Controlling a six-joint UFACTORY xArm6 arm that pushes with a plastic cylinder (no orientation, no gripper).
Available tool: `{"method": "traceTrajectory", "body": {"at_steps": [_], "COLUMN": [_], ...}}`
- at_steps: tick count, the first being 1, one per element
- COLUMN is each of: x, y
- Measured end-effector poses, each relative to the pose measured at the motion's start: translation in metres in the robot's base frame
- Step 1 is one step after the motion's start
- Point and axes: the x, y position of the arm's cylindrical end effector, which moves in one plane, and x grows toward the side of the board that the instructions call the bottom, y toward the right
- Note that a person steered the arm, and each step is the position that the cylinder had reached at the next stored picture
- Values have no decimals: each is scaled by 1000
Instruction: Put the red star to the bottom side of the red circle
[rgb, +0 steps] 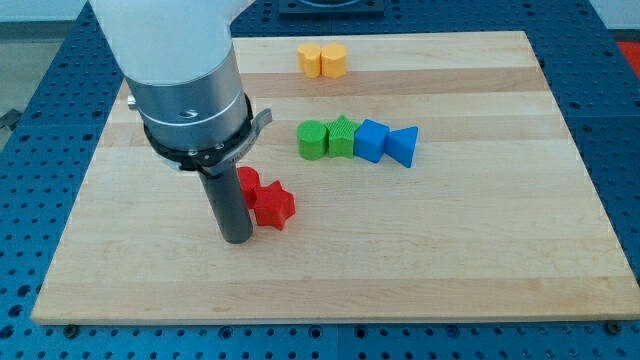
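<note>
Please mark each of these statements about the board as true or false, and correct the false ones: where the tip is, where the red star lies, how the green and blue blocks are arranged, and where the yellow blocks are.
1. My tip stands at the view's left of the red star, close beside it. True.
2. The red star lies toward the view's top from the red circle. False: it lies at the circle's lower right, touching it.
3. The green cylinder, green star, blue cube and blue triangle form a row. True.
4. The two yellow blocks sit near the board's bottom edge. False: they sit near its top edge.
</note>
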Motion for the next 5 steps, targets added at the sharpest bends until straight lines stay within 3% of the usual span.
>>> {"method": "traceTrajectory", "body": {"at_steps": [1, 2, 3, 5], "x": [19, 6, -36, -45], "y": [44, 90, 99, 82]}}
